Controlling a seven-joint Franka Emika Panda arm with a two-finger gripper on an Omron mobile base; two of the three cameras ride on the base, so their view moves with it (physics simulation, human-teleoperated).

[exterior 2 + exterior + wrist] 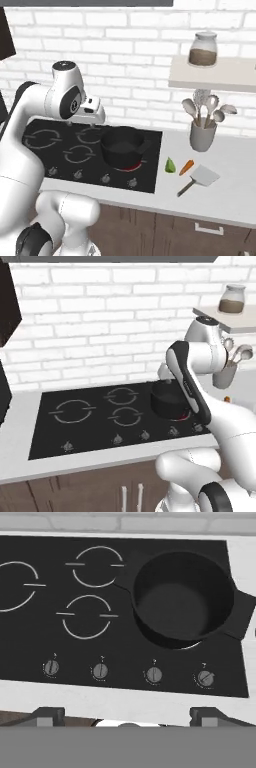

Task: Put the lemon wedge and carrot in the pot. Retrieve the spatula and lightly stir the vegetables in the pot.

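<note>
While the gripper [127, 714] hangs wide open and empty-handed, the one pot [182, 598] sits empty; the one utensil cup [203, 135], at the pot's three o'clock, holds several spoons.

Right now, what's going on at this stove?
Nothing is held yet. The arm's gripper hovers open above the hob, looking down at the empty black pot on its ring. The lemon wedge, carrot and spatula lie untouched on the counter right of the hob, below the utensil cup.
</note>
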